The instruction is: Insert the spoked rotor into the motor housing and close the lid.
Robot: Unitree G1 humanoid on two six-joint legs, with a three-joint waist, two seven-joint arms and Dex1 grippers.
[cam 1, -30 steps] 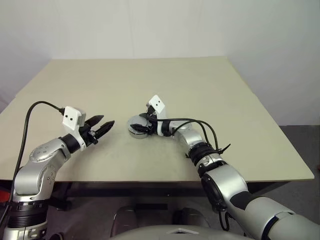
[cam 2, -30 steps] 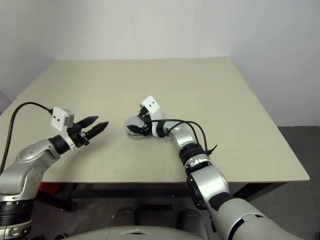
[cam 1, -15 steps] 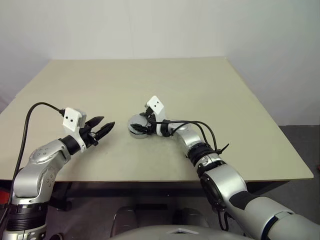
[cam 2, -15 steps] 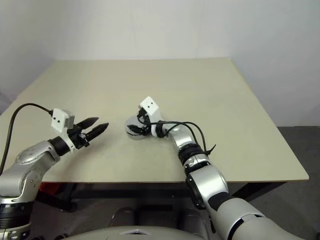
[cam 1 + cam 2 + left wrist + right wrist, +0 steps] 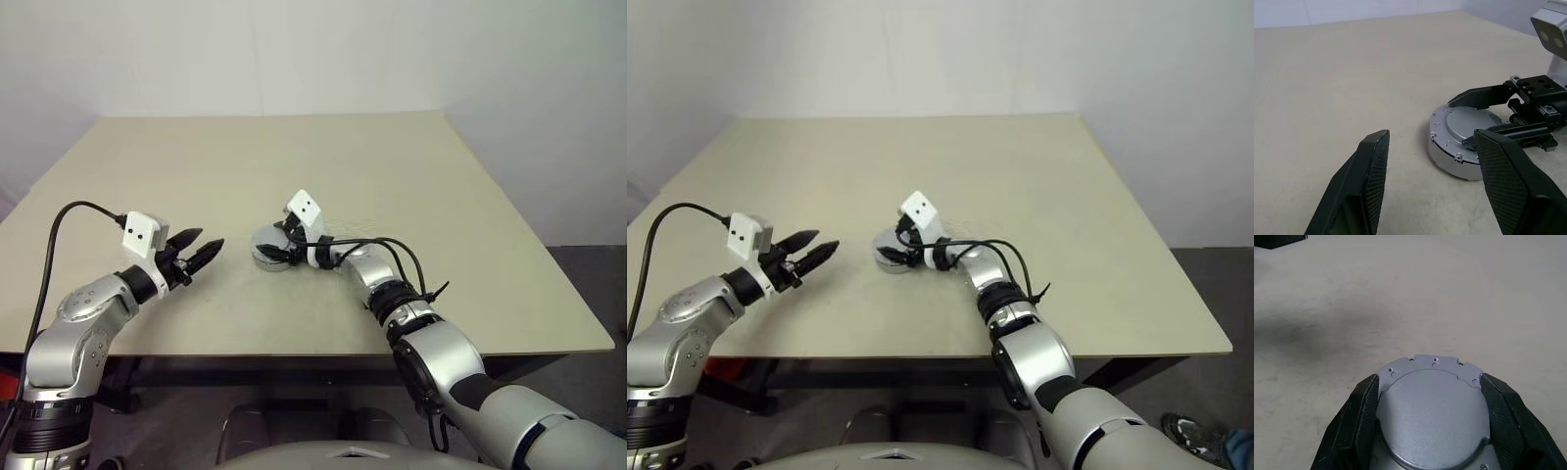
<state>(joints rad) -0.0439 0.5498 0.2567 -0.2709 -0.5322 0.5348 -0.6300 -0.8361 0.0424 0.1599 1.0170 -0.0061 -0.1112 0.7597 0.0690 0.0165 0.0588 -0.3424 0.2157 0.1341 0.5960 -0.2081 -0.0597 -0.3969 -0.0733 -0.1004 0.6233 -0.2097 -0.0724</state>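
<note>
The motor housing (image 5: 1462,147), its silvery lid (image 5: 1432,416) down flat on top, sat on the beige table (image 5: 392,176) a little toward the robot from the table's middle. The right gripper (image 5: 1430,396) reached it from the right with a black finger at each flank of the round body; the fingers (image 5: 1364,406) were spread about as wide as the lid and lay right against its rim, though real contact could not be made out. The spoked rotor could not be made out under the closed lid. To the left of the housing, with a bare strip of tabletop between, the left gripper (image 5: 201,250) hung above the surface, its two fingers (image 5: 1369,171) parted and holding nothing, tips aimed at the housing. Beyond the housing the tabletop ran bare to the far edge by the white wall (image 5: 294,49), and open surface lay to the right of the right arm as far as the table's right edge. The near edge (image 5: 294,352) passed under both forearms, closer to the housing than the far one
</note>
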